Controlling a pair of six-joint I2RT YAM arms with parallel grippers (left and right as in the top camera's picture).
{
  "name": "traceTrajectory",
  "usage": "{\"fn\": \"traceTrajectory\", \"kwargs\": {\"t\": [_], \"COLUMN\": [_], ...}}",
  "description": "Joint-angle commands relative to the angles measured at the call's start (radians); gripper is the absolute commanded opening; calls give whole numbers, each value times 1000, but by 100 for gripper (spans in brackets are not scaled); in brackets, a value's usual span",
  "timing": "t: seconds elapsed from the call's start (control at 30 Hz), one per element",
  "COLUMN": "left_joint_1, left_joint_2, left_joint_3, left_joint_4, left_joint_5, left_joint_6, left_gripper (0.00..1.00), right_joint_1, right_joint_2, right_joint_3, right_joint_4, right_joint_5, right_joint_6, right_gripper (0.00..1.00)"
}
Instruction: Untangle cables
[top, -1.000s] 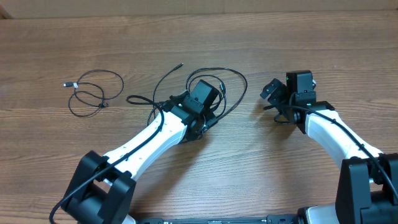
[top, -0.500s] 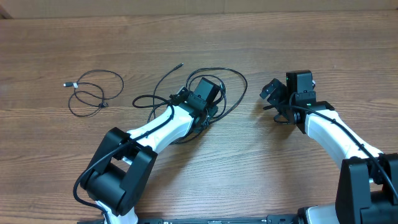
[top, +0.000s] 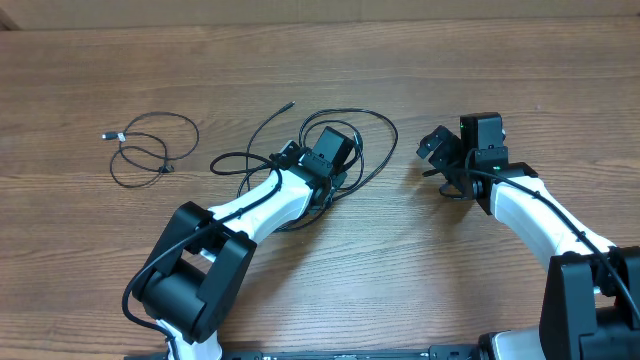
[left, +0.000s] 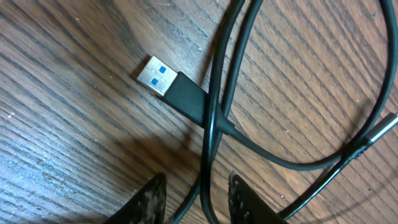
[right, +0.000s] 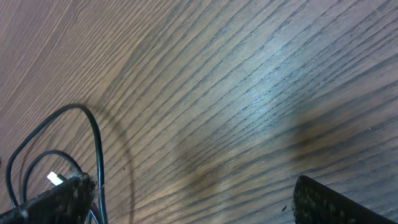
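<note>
A tangle of thin black cables (top: 345, 125) lies mid-table in overlapping loops. My left gripper (top: 333, 172) is down on it. In the left wrist view its fingers (left: 196, 199) stand slightly apart with two cable strands (left: 214, 124) running between them, and a blue-tongued USB plug (left: 168, 84) lies just ahead. A separate small cable (top: 150, 150) with a silver tip (top: 108, 135) lies coiled at the left. My right gripper (top: 437, 165) is wide open and empty, right of the tangle. In the right wrist view (right: 196, 208) a cable loop (right: 93, 143) shows by its left finger.
The wooden table (top: 500, 80) runs to a pale wall edge at the back. Thicker black cables run along the white arms (top: 250, 210).
My left arm has folded, its elbow now closer to the tangle; the gripper stayed on the tangle. The loop of my left arm's own cable at the tangle's left shifted slightly right. The right arm has not moved.
</note>
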Motion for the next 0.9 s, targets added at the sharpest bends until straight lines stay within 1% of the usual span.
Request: {"fn": "traceTrajectory", "kwargs": {"t": [0.0,0.07,0.17,0.23,0.37,0.47,0.53,0.67,0.73,0.87], "left_joint_1": [-6,-6,-6,0,40,55,55,53,53,52], "left_joint_2": [13,13,13,4,-84,-156,-199,-197,-191,-175], "left_joint_3": [-6,-6,-6,-2,9,9,9,8,8,5], "left_joint_4": [-3,-3,11,20,15,-21,-107,-277,-360,-428], "left_joint_5": [-34,-33,-31,-12,97,130,125,125,118,117], "left_joint_6": [-2,-2,-2,26,142,162,162,158,158,158], "left_gripper": [29,19,8,4,4,4,4,4,5,12], "right_joint_1": [-2,-2,-2,-2,-2,-2,-2,-2,-2,-2], "right_joint_2": [7,7,7,7,7,7,7,7,7,7], "right_joint_3": [-4,-4,-4,-4,-4,-4,-4,-4,-4,-4], "right_joint_4": [6,6,6,14,29,29,29,38,42,42], "right_joint_5": [-6,-6,-9,-43,-72,-72,-77,-162,-174,-174], "right_joint_6": [3,3,3,3,3,3,3,3,3,3], "right_gripper": [100,100,100,100,100,100,100,100,100,100]}}
